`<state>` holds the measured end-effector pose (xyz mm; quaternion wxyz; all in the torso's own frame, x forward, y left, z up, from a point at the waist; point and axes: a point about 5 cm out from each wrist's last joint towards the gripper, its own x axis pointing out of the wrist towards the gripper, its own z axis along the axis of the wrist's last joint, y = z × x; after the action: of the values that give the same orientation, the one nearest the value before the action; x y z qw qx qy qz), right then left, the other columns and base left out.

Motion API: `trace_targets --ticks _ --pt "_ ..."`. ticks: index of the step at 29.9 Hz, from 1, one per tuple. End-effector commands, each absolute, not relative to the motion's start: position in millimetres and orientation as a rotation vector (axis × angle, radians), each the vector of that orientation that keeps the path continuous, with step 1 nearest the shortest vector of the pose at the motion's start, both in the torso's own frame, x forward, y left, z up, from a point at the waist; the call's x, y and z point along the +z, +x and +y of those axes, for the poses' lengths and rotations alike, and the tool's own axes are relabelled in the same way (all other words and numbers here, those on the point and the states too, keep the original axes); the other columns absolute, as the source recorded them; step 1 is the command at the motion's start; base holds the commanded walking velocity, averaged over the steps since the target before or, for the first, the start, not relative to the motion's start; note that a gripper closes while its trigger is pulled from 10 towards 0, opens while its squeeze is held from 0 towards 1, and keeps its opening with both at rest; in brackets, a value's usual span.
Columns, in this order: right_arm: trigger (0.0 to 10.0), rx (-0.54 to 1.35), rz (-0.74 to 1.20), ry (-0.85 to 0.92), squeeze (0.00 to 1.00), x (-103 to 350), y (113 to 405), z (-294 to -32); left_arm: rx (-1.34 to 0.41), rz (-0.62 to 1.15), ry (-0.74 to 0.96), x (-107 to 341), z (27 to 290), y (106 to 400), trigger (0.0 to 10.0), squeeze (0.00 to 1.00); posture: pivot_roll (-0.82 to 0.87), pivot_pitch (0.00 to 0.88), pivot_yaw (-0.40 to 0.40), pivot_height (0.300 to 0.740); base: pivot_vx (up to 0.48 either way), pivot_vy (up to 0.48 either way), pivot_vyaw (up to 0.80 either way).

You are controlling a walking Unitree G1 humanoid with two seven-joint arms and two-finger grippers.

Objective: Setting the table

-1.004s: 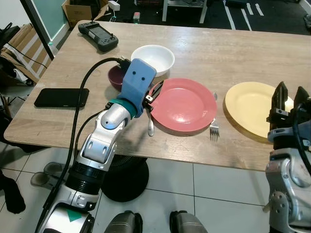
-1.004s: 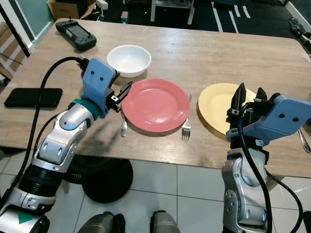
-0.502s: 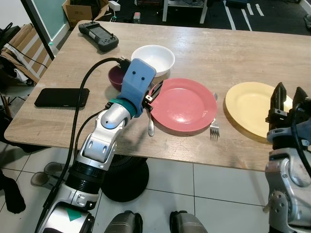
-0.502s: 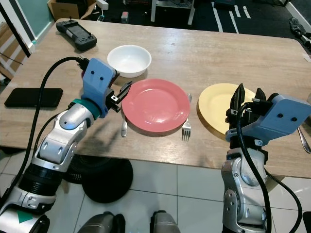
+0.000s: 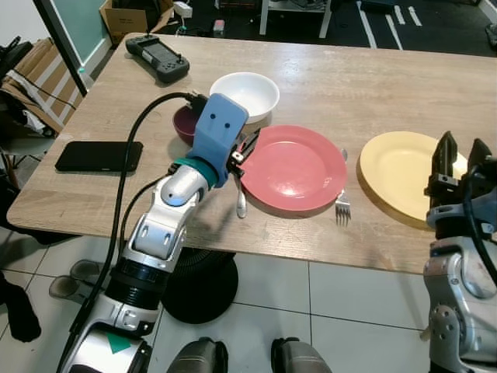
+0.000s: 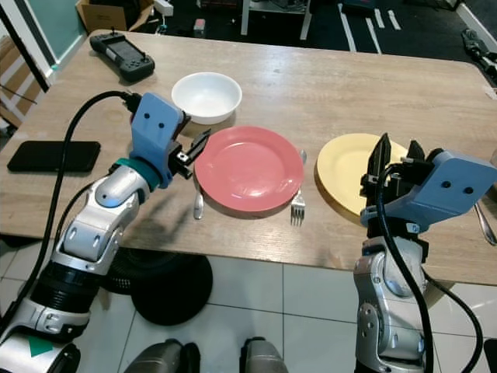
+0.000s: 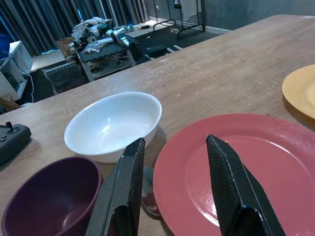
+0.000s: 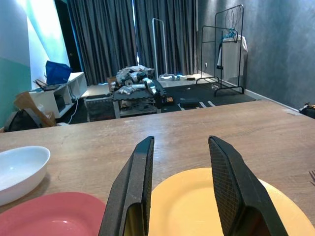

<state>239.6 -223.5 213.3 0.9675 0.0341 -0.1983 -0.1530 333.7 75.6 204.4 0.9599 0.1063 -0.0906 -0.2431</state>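
Observation:
A red plate (image 5: pixel 293 169) lies at the table's near middle, with a spoon (image 5: pixel 241 203) by its left rim and a fork (image 5: pixel 342 203) by its right rim. Behind it stand a white bowl (image 5: pixel 245 95) and a purple bowl (image 5: pixel 186 123). A yellow plate (image 5: pixel 400 175) lies to the right. My left gripper (image 5: pixel 248 145) hovers open at the red plate's left rim, above the spoon's bowl (image 7: pixel 147 196). My right gripper (image 6: pixel 396 159) stands open over the yellow plate's (image 8: pixel 206 206) near edge, holding nothing.
A black phone (image 5: pixel 99 156) lies near the table's left edge and a black controller (image 5: pixel 158 57) at the far left corner. Another fork (image 6: pixel 485 224) lies at the right edge. The table's front edge runs just below the plates, over a tiled floor.

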Motion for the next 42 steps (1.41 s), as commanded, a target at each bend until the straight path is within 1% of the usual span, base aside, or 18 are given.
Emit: trace_targets --ticks 1,8,37,42 --pt "10.0 -0.322 -0.401 0.069 0.0 212.5 239.9 -225.9 -0.481 -0.167 0.214 201.1 77.2 335.6 10.0 0.0 -0.03 0.0 0.059 0.74 0.0 0.0 0.0" --pt "10.0 -0.32 -0.4 0.067 0.0 212.5 240.3 -225.7 -0.487 -0.174 0.196 201.9 76.7 334.5 10.0 0.0 -0.03 0.0 0.06 0.74 0.0 0.0 0.0" --pt "10.0 -0.328 -0.394 0.066 0.0 211.1 239.7 -226.2 -0.513 -0.18 0.189 203.0 73.2 332.0 10.0 0.0 -0.04 0.0 0.064 0.74 -0.338 0.0 0.0" --pt "10.0 -0.329 -0.395 0.066 0.0 211.1 240.0 -226.6 -0.516 -0.182 0.185 203.4 72.2 331.8 10.0 0.0 -0.04 0.0 0.065 0.74 -0.052 0.0 0.0"
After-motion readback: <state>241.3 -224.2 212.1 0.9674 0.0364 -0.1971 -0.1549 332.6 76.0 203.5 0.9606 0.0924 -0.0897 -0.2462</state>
